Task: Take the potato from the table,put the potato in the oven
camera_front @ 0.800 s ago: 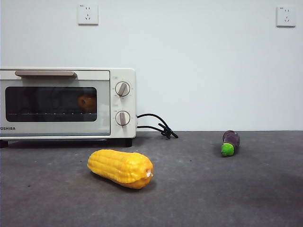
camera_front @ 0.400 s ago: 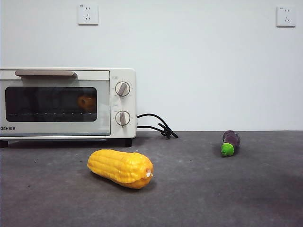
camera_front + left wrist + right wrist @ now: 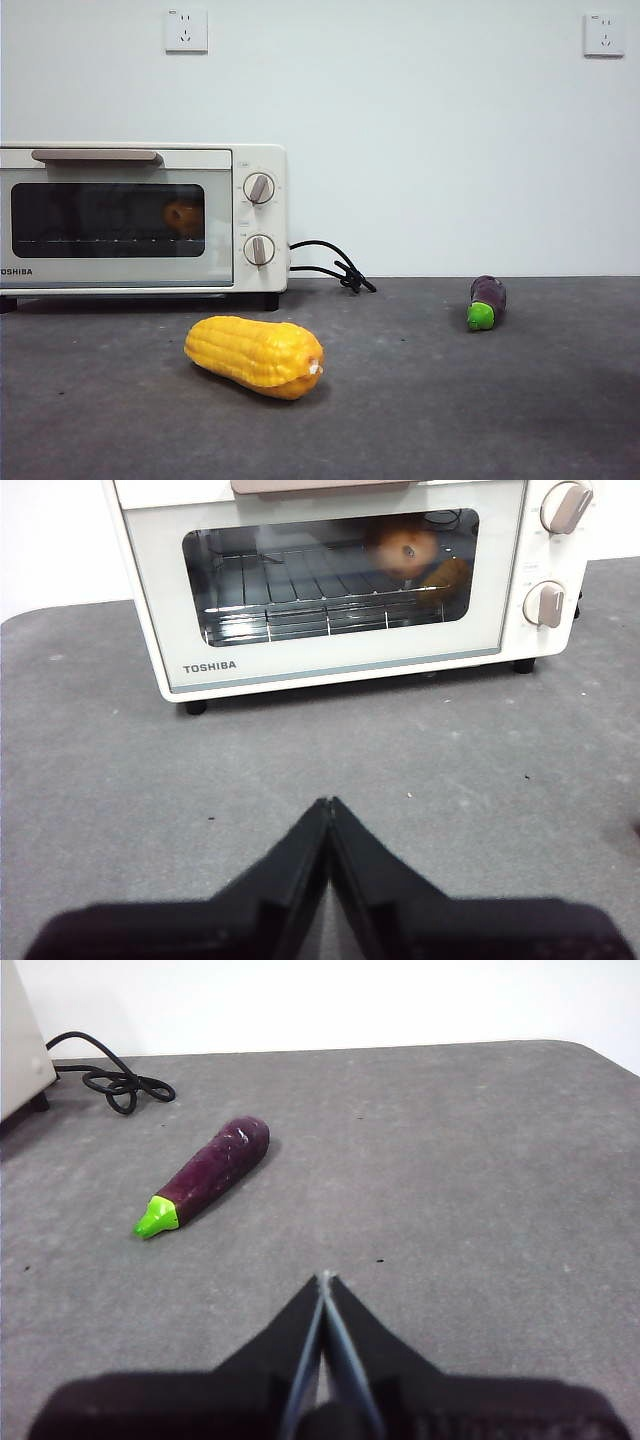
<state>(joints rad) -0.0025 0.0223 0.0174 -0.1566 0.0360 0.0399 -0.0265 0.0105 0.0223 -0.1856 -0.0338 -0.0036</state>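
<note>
The small roundish golden-brown potato (image 3: 407, 550) lies inside the cream-white Toshiba toaster oven (image 3: 142, 218), on the wire rack (image 3: 300, 605) behind the dark glass door (image 3: 108, 220). It sits toward the end of the rack that is nearer to the two round knobs (image 3: 259, 188). From the front view the potato (image 3: 184, 216) shows only as a dim orange shape through the glass. The oven door is closed, with its bar handle (image 3: 97, 156) along the top edge.

The left claw (image 3: 328, 806) is above the dark grey matte tabletop (image 3: 480, 750) in front of the oven door, well apart from it. Its two black jaws are pressed together at the tips and they hold nothing.

The right claw (image 3: 325, 1282) is over the tabletop on the other side, away from the oven. Its jaws also meet at the tips, with nothing between them. Ahead of it lies the purple eggplant with a green tip (image 3: 204, 1174), flat on the tabletop, and beyond that the coiled black cord (image 3: 110, 1078) runs to the corner of the oven.

In the front view neither arm is visible. The large yellow corn cob (image 3: 254, 355) lies on the tabletop in front of the oven, near the knob side, and the eggplant (image 3: 487, 301) lies well apart from it. On the white wall behind there are two white sockets (image 3: 186, 30).
</note>
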